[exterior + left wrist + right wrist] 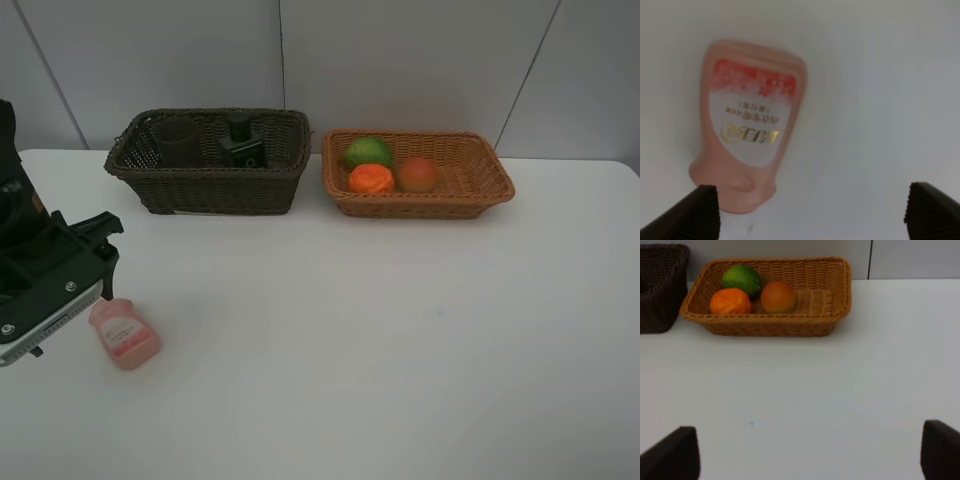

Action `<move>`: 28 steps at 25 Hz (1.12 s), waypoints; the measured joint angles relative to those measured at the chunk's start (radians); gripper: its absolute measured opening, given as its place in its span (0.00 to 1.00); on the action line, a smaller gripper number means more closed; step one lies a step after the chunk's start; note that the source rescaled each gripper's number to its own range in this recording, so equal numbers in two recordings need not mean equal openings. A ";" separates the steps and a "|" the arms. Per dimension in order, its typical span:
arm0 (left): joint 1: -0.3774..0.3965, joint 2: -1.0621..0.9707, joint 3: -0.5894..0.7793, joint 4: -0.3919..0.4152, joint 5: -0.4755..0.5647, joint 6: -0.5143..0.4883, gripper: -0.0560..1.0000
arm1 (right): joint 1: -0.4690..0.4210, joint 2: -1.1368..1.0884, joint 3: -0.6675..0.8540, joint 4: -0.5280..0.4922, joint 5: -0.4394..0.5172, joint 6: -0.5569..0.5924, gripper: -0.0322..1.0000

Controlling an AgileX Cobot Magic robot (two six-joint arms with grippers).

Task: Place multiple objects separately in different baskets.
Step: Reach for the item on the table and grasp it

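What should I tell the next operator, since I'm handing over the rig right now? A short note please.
Left gripper: open, empty, over the table just short of the soap bottle, not touching it.
Right gripper: open, empty, over bare table facing the tan basket; out of the high view.
Dark basket: holds the cup and green bottle.
Tan basket: holds the lime, tangerine and peach.
Done: five items sorted, fruit in one basket, containers in the other.
Left: the soap bottle lies on its side on the table; it probably goes into the dark basket.
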 joint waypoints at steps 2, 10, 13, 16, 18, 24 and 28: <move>0.000 0.021 -0.014 0.023 0.000 0.018 0.97 | 0.000 0.000 0.000 0.000 0.000 0.000 0.87; 0.000 0.088 -0.043 0.056 -0.065 0.088 0.97 | 0.000 0.000 0.000 0.000 0.000 0.000 0.87; 0.000 0.091 -0.043 0.050 -0.120 0.110 0.97 | 0.000 0.000 0.000 0.000 0.000 0.000 0.87; 0.000 0.104 -0.043 0.016 -0.137 0.118 0.97 | 0.000 0.000 0.000 0.000 0.000 0.000 0.87; -0.001 0.117 -0.043 0.003 -0.149 0.126 0.97 | 0.000 0.000 0.000 0.000 0.000 0.000 0.87; -0.013 0.154 -0.043 -0.020 -0.185 0.138 0.97 | 0.000 0.000 0.000 0.000 0.000 0.000 0.87; -0.014 0.181 -0.043 -0.027 -0.200 0.148 0.97 | 0.000 0.000 0.000 0.000 0.000 0.000 0.87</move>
